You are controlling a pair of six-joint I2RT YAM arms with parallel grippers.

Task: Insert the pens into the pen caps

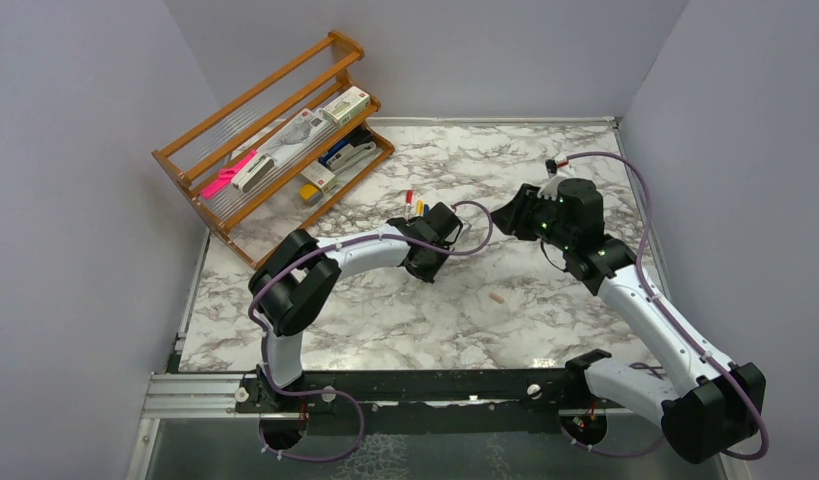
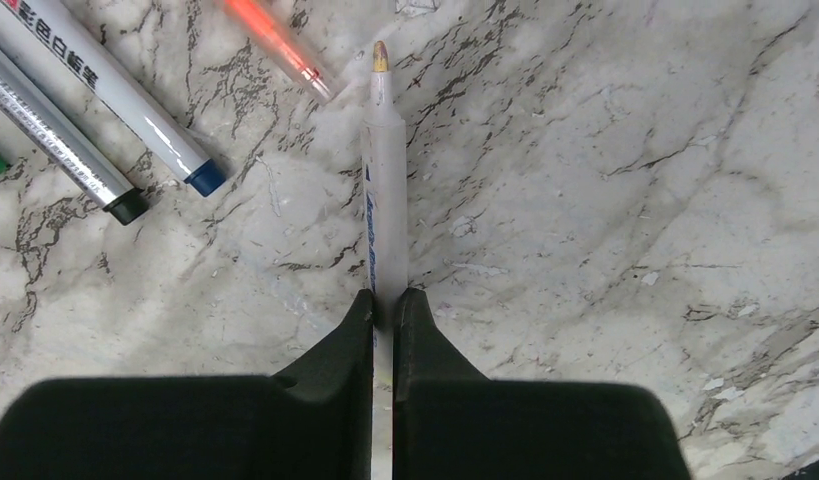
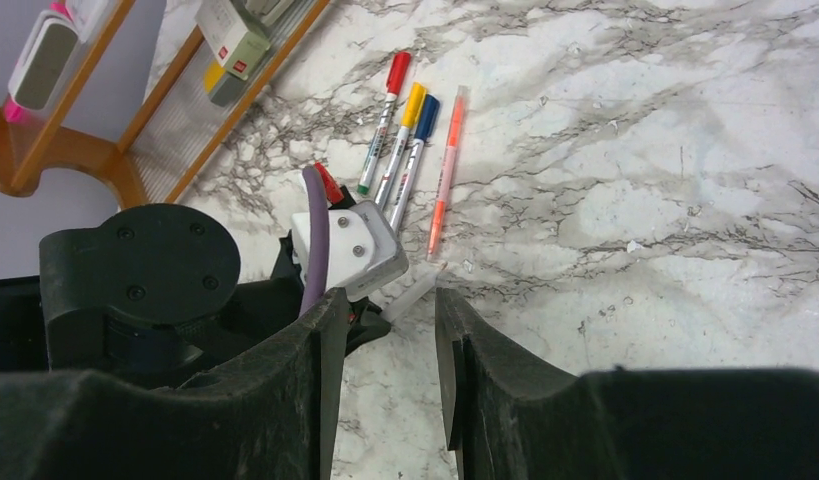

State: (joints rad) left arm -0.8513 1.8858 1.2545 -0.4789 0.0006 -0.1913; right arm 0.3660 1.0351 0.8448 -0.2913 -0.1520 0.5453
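Upper left of the left wrist view: two capped markers (image 2: 115,90) lying side by side on the marble table (image 2: 635,200). Centre of that view: left gripper (image 2: 387,300) pinched tight on a white-barrelled pen (image 2: 385,190), bare yellowish tip pointing at the top edge. Likely light, stiff and slick, and prone to swivel when pushed into a cap, so best gripped mid-barrel and kept square. Right of centre in the overhead view: a pale pink cap (image 1: 497,297), loose on the marble. Right wrist view: right gripper (image 3: 390,300) parted, holding nothing.
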